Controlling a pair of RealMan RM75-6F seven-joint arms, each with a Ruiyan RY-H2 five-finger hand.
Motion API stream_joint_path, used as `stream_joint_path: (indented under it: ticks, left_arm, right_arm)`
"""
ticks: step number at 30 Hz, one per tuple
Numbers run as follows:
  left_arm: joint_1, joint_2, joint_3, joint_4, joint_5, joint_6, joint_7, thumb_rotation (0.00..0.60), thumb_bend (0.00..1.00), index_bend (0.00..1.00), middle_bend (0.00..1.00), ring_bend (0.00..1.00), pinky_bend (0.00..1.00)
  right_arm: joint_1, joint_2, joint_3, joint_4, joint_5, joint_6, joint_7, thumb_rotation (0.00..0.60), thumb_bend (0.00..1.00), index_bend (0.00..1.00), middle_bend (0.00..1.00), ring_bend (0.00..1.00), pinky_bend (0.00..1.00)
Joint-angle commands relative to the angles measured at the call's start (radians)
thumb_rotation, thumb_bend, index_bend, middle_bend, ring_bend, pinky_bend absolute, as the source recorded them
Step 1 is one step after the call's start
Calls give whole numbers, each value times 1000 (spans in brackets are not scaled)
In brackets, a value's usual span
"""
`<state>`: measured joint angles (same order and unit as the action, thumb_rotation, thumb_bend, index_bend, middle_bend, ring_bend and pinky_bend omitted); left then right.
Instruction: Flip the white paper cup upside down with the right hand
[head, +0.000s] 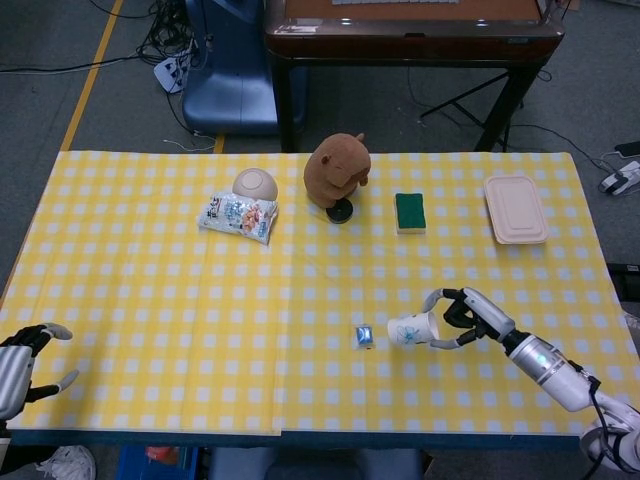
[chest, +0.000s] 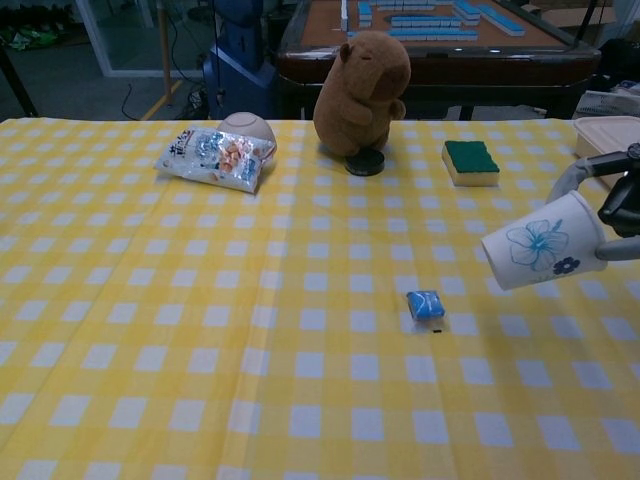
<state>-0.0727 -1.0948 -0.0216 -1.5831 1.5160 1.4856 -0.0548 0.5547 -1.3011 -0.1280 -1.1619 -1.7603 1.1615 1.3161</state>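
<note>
**A:** Since the head view comes first, what's the right hand (head: 470, 315) doing?

**B:** Holding the white paper cup (head: 413, 329) on its side above the yellow checked tablecloth (head: 150, 300), just right of the small blue packet (head: 365, 336). The left hand (head: 22, 362) sits at the table's near left corner, fingers apart, holding nothing.

**A:** And chest view?

**B:** Cup (chest: 543, 253) is lifted and tilted, flower print showing, with the right hand's fingers (chest: 585, 172) wrapped around it at the frame's right edge.

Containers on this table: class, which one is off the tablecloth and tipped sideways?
The white paper cup with blue flowers, held by the right hand. The upturned bowl and lidded takeaway box rest on the cloth.
</note>
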Motion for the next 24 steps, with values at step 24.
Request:
stream_joint_path:
  ticks: [24]
  left_arm:
    - [0,0,1,-1,-1,0,4,600,171,467,361,316,438]
  right_arm:
    - [29,-131,-109,281,-67,113,317,600,0,165,1000,1000,1000]
